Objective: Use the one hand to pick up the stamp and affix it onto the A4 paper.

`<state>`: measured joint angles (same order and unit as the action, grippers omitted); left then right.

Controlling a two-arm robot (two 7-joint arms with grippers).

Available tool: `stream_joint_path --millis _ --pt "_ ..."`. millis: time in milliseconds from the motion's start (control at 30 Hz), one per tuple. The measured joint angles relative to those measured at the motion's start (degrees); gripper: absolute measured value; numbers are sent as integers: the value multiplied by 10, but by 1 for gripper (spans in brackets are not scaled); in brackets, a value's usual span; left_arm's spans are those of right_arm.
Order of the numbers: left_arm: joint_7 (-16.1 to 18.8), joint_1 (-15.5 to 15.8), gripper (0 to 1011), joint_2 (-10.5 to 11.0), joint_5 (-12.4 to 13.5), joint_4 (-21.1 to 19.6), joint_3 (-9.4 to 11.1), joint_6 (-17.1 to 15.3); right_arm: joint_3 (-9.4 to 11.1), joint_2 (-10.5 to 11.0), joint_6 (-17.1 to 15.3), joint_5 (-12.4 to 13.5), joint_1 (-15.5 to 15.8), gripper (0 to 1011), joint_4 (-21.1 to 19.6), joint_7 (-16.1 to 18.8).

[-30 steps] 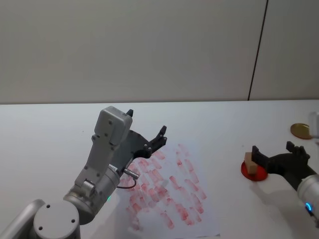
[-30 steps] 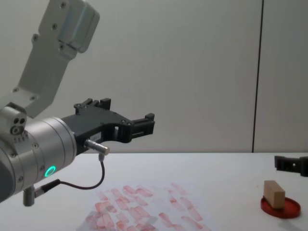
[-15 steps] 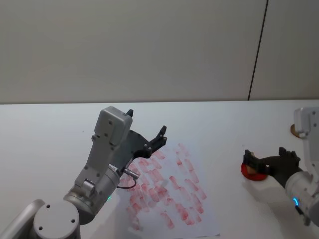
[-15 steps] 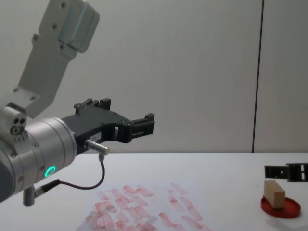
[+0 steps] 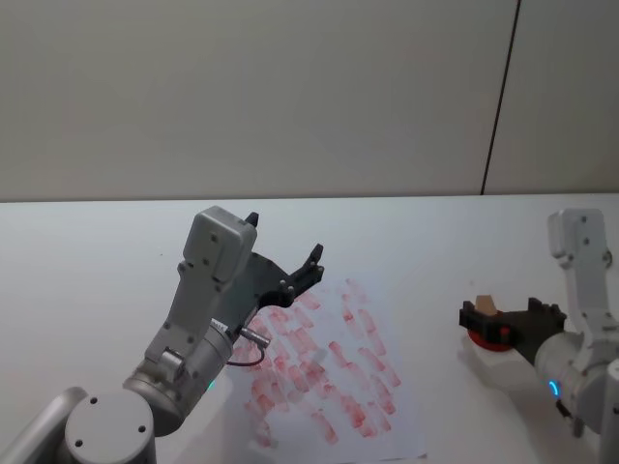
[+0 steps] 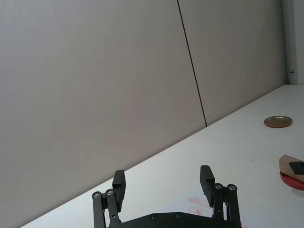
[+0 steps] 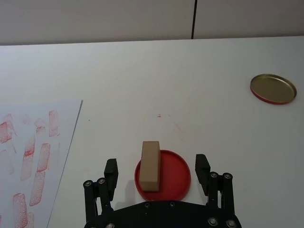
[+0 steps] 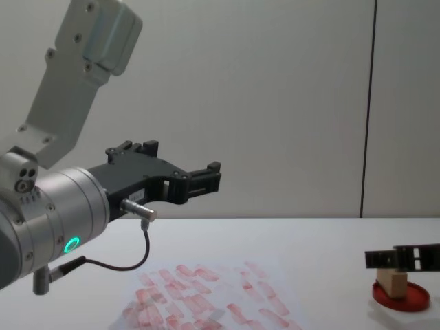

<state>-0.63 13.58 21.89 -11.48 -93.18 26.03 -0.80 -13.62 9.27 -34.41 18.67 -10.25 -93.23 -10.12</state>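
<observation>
The stamp (image 7: pixel 150 165) is seen standing on the red ink pad (image 7: pixel 174 174), which is placed near the right edge of the worktop (image 5: pixel 97 251). On the pad, the stamp is set on the side nearer the A4 paper (image 7: pixel 28 142). The right gripper (image 7: pixel 156 165) is held low at the pad with its fingers (image 7: pixel 111 167) spread wide, one on each side of the stamp. A clear gap is left on both sides, so the block is not touched. In the chest view the gripper's dark fingers (image 8: pixel 402 257) are seen crossing just in front of the top of the stamp (image 8: pixel 392 281).

The A4 paper (image 5: pixel 329 387), covered in pale red prints, is laid flat toward the front middle of the worktop, well apart from the ink pad (image 5: pixel 488 338). The left gripper (image 5: pixel 285 239) is held raised above the paper's far left corner, with its fingers (image 6: pixel 118 179) parted and nothing between them. A round gold lid (image 7: pixel 273 88) is found toward the far right corner of the worktop, well apart from the pad.
</observation>
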Motion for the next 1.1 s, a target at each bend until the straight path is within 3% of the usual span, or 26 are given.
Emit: stream_joint_path --millis 167,533,733,1000,1100 --pt "0 0 993 0 0 0 0 0 -2 -8 -7 -5 -9 960 14 -1" --pt "0 0 993 0 0 0 0 0 -6 -22 -18 -23 -26 675 41 -1" --pt "0 0 993 0 0 0 0 0 -8 -30 -30 -37 -36 444 57 -4" --pt "0 0 993 0 0 0 0 0 -10 -36 -36 -51 -43 225 66 -6" --pt "0 0 993 0 0 0 0 0 -11 -37 -37 -56 -43 219 66 -6"
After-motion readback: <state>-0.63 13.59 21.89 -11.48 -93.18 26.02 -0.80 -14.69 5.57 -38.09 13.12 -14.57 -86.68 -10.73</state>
